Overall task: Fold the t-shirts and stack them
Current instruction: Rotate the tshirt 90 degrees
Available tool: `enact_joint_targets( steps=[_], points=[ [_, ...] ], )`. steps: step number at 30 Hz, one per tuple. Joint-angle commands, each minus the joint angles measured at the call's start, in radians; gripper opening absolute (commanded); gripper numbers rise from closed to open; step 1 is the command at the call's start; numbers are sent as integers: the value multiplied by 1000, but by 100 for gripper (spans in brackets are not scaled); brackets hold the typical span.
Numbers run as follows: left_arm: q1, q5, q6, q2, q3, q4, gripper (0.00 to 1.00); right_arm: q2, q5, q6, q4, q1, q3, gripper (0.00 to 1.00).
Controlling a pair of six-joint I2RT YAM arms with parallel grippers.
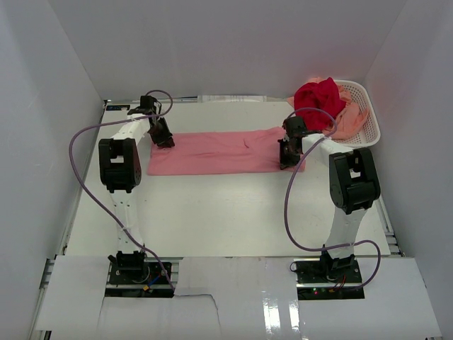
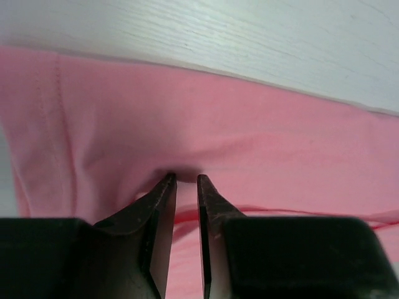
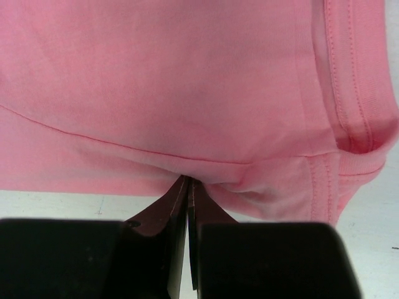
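Okay, pink t-shirt [image 1: 223, 152] lies flat on the table [image 1: 212, 219] as a long folded band between the two arms. Its long axis runs left-right across the table; which end is the collar, cannot tell. Right gripper [image 3: 187, 182] is clamped tight on the band's edge at the right end, beside a stitched hem, with cloth bunched at its tips. Left gripper [image 2: 186, 179] is narrow, a slit between the jaws, tips dug into a pucker at the left end; real pinch or not, cannot tell. Step looks like an end-to-end fold: pinch through all layers, lift both ends evenly, keep the band taut, match the edges. Deep red t-shirt [image 1: 318, 99] and peach t-shirt [image 1: 348, 122] sit heaped in the white basket [image 1: 368, 127], far right.
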Motion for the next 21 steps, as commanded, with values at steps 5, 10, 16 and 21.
enact_joint_targets(
  steps=[5,10,16,21],
  points=[
    [9,-18,-11,-12,-34,6,29,35,15,-6,-26,-11,29,8],
    [24,-20,-10,-1,-51,6,17,41,20,-6,-26,-11,29,8],
    [61,-34,-23,-36,-156,0,18,102,11,-6,-32,-14,81,8],
    [63,-66,-34,-145,-391,38,21,212,-8,-7,-45,-22,199,8]
  ],
)
